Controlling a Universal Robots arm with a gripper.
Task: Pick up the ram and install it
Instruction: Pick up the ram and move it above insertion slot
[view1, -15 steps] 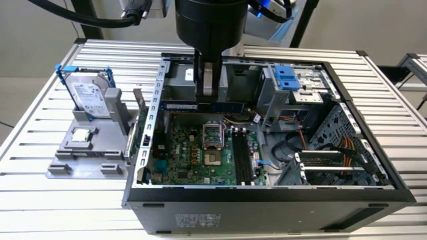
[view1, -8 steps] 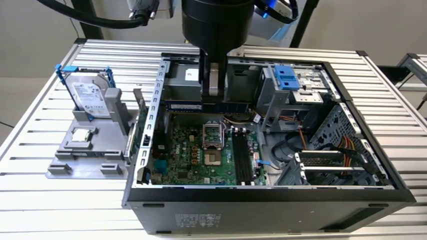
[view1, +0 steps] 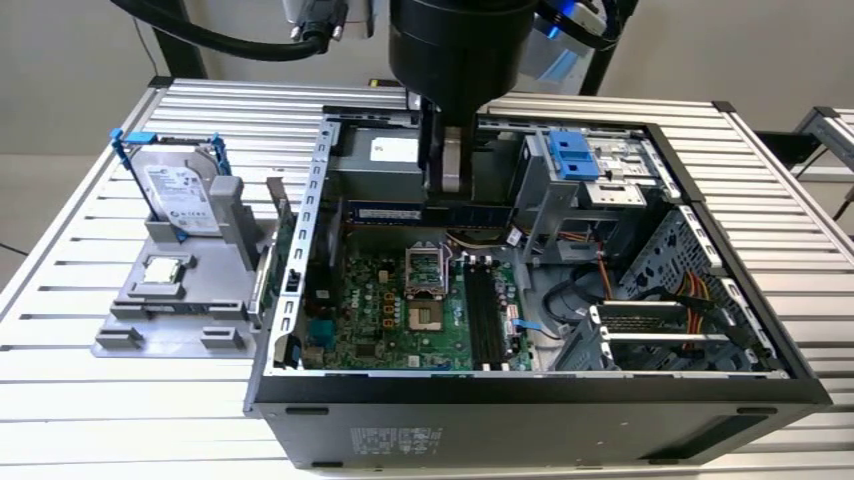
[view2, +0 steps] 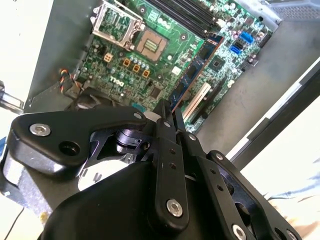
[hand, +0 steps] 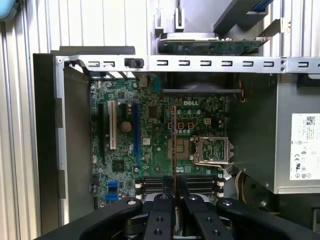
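Holding the ram in the gripper, closed down to the stick's thin width on its upper long edge. Held on edge above the motherboard, over its middle and crosswise to its black slots, seated in none of them. Hanging straight down from the gripper, toward the motherboard.

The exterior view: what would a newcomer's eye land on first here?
The open computer case on the slatted table, its green motherboard bare, catches the eye first. A black arm reaches down into it, its gripper shut on the ram, a slim bluish stick held over the board. At the exterior view's left a hard drive stands upright in a grey holder.
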